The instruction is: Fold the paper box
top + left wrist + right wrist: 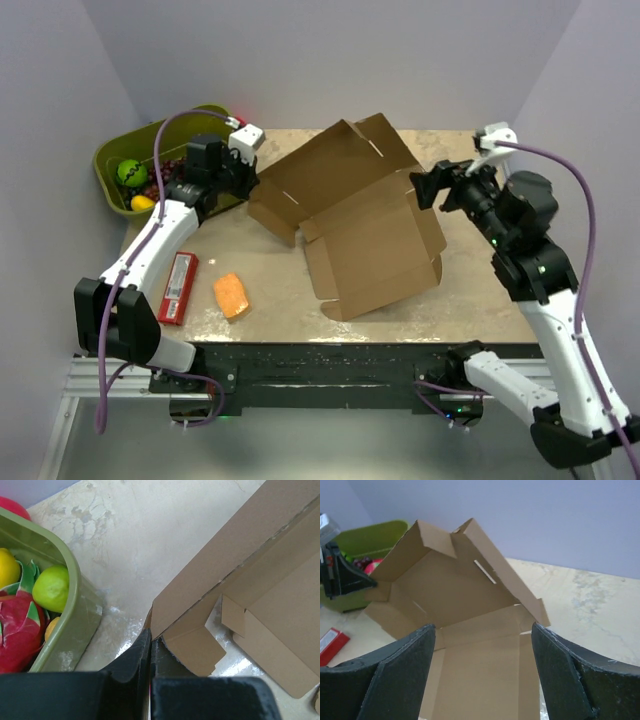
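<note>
Brown corrugated cardboard, the paper box (360,230), lies in the middle of the table (280,300), between the two arms. I judge the folding to be about half done. The bottom panel rests flat on the table and its front edge lies flat too. The big lid panel stands tilted at the back, with its side flaps creased inward. No wall looks locked, the slots in the lid are empty and the box is wide open. What is left, in my opinion, is to raise and fix the side walls, then bring the lid down and tuck its flaps in.

At the left, the left gripper (248,185) reaches forward from beside the olive-green bin (110,170), the arm stretched well above the table. Its jaws are pressed together, and their tips touch the left corner of the raised lid flap. Whether a bit of cardboard is nipped between them, I cannot tell.

On the other side, the right gripper (425,188) hangs just beside the right edge of the box, pointing at it almost level. Its jaws stand wide apart and hold nothing.
</note>
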Tool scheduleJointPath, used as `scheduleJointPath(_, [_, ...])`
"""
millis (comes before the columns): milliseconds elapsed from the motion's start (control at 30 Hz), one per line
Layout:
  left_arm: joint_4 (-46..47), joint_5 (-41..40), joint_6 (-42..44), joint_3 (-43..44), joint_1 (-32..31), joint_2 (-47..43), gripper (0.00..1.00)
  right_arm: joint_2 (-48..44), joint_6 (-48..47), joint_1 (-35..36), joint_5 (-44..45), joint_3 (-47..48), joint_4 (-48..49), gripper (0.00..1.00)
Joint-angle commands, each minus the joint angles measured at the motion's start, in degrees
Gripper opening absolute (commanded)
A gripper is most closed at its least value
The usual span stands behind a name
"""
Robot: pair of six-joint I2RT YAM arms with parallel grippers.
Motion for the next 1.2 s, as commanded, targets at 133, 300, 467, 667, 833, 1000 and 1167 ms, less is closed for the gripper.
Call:
scheduleJointPath(133, [2.31, 1.61, 2.88, -1.57, -0.89, -1.17, 0.0, 12.59, -6.96, 19.68, 14.91, 12.54, -3.96, 0.8])
scheduleJointPath(300, [2.4, 1.61, 3.5, -2.27, -1.51, -1.26, 0.0, 22.42, -10.91, 23.83, 20.55, 20.64, -8.78, 0.8])
scheduleJointPath(467, [2.57, 1.52, 3.76, -2.62, -1.68, -1.61, 0.0, 28.33, -13.98, 25.5, 25.83, 26.54, -11.52, 0.8])
scheduleJointPath(667, [2.66, 1.61, 4.02, -2.71, -1.77, -2.14, 0.0, 33.42, -18.11, 25.42, 28.73, 30.31, -10.11, 0.79])
scheduleJointPath(833, [2.66, 1.44, 4.11, -2.89, -1.86, -2.84, 0.0, 37.56, -20.4, 25.42, 31.11, 32.6, -8.89, 0.76])
scheduleJointPath(1000, [2.84, 1.08, 4.11, -3.24, -1.95, -3.28, 0.0, 40.98, -20.76, 25.51, 32.43, 34.19, -9.14, 0.7])
scheduleJointPath(1167, [2.75, 0.82, 4.2, -3.24, -2.12, -3.46, 0.0, 41.69, -21.9, 25.42, 33.57, 33.13, -7.21, 0.6])
